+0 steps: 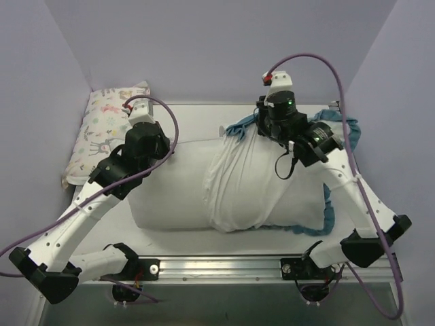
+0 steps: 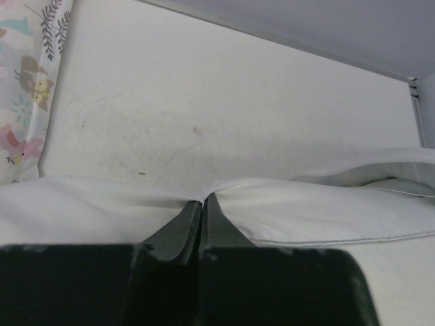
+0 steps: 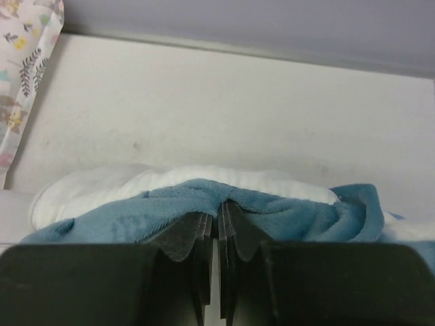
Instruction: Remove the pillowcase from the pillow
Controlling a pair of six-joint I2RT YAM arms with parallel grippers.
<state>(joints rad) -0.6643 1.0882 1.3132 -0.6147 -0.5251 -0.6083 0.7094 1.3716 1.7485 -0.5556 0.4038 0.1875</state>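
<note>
- The left tool [image 2: 202, 202] is clenched on a pinch of the white pillow [image 1: 166, 193].
- The right tool [image 3: 217, 212] is clamped on the pillowcase [image 1: 248, 183] at its teal frill [image 3: 285, 207].

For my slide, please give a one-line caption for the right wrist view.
Right gripper shut on the teal-blue frilled fabric edge of the pillowcase, with the white table beyond.
</note>
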